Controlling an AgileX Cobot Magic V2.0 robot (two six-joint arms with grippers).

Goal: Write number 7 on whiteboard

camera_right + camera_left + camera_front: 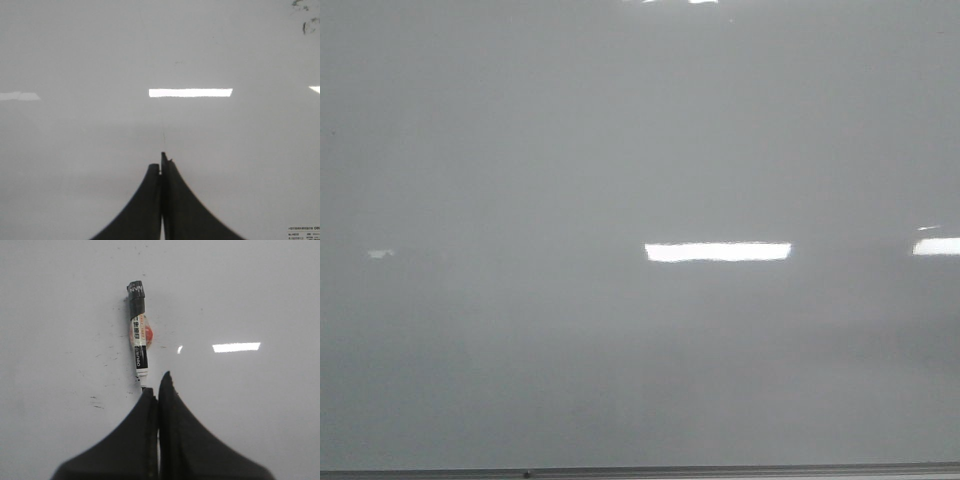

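Glossy grey whiteboard fills the front view, bare of any arm or stroke.

Left gripper is clenched, holding nothing; a marker is upright at 12 o'clock just past its tips. Right gripper is clenched on nothing. A label is cut off and unreadable.

Black-capped marker upright against the board; small printed label at edge
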